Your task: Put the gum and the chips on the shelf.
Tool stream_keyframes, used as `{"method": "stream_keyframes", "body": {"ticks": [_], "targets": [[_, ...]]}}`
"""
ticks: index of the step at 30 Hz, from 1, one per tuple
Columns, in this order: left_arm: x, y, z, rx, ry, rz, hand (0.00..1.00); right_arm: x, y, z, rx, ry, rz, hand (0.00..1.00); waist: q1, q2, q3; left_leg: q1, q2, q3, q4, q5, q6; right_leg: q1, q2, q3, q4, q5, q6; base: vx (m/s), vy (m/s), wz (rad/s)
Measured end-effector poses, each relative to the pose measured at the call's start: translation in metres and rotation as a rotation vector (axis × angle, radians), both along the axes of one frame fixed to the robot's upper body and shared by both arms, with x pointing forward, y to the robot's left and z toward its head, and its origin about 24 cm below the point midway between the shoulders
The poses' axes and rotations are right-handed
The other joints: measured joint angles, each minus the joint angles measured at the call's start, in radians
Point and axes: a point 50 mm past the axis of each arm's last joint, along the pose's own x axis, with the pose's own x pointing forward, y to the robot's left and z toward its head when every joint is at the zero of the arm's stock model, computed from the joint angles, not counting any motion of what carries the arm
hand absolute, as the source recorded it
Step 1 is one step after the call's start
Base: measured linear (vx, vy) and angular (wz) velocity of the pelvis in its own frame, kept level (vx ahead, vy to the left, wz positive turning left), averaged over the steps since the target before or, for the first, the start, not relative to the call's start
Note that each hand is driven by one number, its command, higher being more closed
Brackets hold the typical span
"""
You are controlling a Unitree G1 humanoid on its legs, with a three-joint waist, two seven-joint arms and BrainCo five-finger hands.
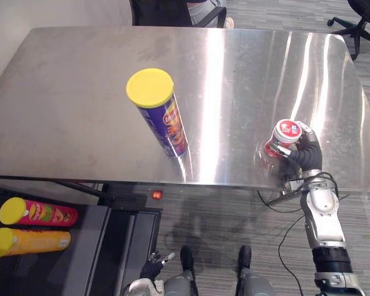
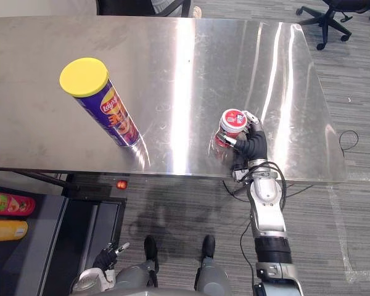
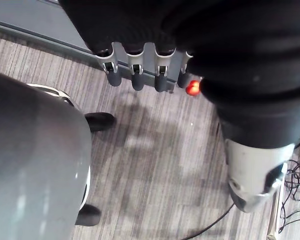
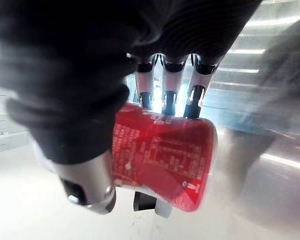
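Table edge (image 1: 222, 182): gum (image 1: 285, 133) in right hand (image 1: 304, 155)

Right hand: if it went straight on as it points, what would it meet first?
The red-and-white gum tub held in its fingers; past that, probably only bare steel table; the purple chips can stands well left.
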Motion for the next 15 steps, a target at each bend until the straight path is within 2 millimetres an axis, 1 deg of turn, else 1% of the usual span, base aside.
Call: {"method": "stream_keyframes", "body": {"ticks": [2, 7, 11, 15], "targets": [[-0.001, 0.000, 0.000, 0.001, 0.002, 0.007, 0.00, -0.003, 0.002, 0.010, -0.002, -0.047, 0.010, 1.00, -0.001, 0.000, 0.000, 0.003, 0.002, 0.000, 0.000, 0.000, 0.000, 0.004, 0.002, 0.001, -0.005, 0.006, -0.008, 0.00, 0.000, 0.00], [0.001, 0.001, 0.001, 0.021, -0.002, 0.005, 0.00, -0.019, 0.008, 0.040, 0.018, -0.190, 0.059, 1.00, -0.003, -0.001, 0.000, 0.013, 0.002, -0.001, 0.000, 0.000, 0.000, 0.015, 0.002, 0.001, -0.005, 0.006, -0.009, 0.00, 0.000, 0.00], [0.000, 0.001, 0.001, 0.023, 0.000, 0.012, 0.00, -0.033, 0.003, 0.048, 0.021, -0.240, 0.070, 1.00, -0.007, -0.003, 0.000, 0.030, 0.003, -0.001, -0.002, 0.000, -0.001, 0.034, 0.003, -0.001, -0.010, 0.006, -0.009, 0.00, 0.000, 0.00], [-0.004, 0.002, 0.000, 0.019, 0.007, 0.041, 0.00, -0.043, -0.001, 0.045, 0.031, -0.238, 0.071, 1.00, -0.024, -0.005, -0.001, 0.037, 0.003, -0.002, -0.007, 0.000, -0.001, 0.042, 0.003, -0.001, -0.011, 0.005, -0.008, 0.00, 0.000, 0.00]]}}
